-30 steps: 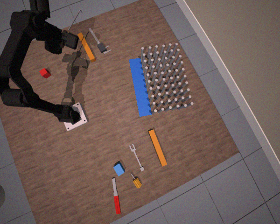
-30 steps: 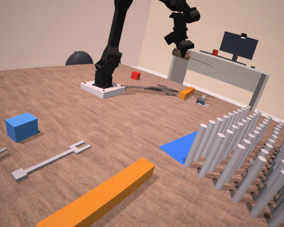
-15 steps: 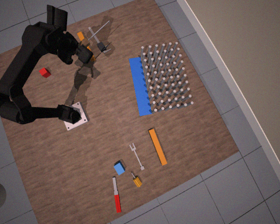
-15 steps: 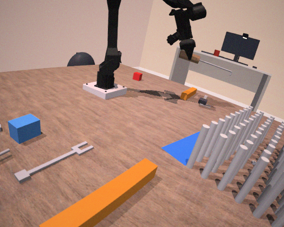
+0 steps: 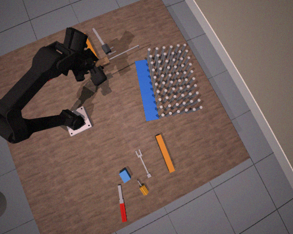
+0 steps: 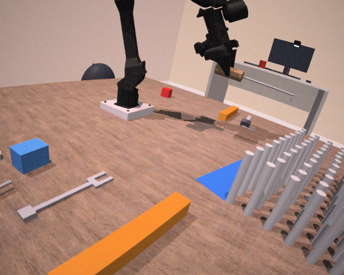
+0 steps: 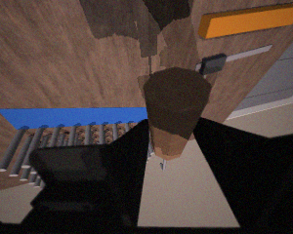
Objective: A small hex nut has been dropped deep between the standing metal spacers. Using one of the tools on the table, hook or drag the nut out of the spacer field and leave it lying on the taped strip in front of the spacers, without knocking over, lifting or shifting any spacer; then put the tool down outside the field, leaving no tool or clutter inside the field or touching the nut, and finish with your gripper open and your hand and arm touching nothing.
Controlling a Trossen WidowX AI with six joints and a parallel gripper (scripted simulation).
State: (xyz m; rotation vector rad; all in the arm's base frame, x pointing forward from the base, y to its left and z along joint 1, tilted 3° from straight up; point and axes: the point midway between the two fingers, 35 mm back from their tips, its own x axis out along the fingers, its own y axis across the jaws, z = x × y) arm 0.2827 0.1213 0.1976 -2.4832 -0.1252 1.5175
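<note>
My gripper point(image 5: 98, 63) point(image 6: 226, 70) point(image 7: 169, 122) is shut on the wooden handle of a hook tool point(image 5: 105, 61) point(image 6: 237, 74) point(image 7: 176, 102). It holds the tool in the air, left of the spacers in the top view. The tool's thin metal rod point(image 5: 123, 52) point(image 6: 268, 85) points toward the spacer field, with a short bent tip outside it. The grey spacers point(image 5: 170, 113) point(image 6: 239, 177) point(image 7: 12, 150) stand in rows. The blue taped strip point(image 5: 145, 95) point(image 6: 219, 180) point(image 7: 78, 117) lies along their front. A small grey nut point(image 6: 307, 196) shows between spacers, partly hidden.
Orange bars point(image 5: 164, 153) point(image 5: 91, 48) point(image 6: 131, 234) point(image 7: 249, 21) lie on both sides. A dark-headed pronged tool point(image 5: 106, 48) point(image 6: 245, 121) point(image 7: 214, 64) lies near the held rod. A fork point(image 5: 144, 163), blue block point(image 5: 125, 175), yellow-handled tool point(image 5: 143, 189) and red-handled tool point(image 5: 123, 212) lie farther off.
</note>
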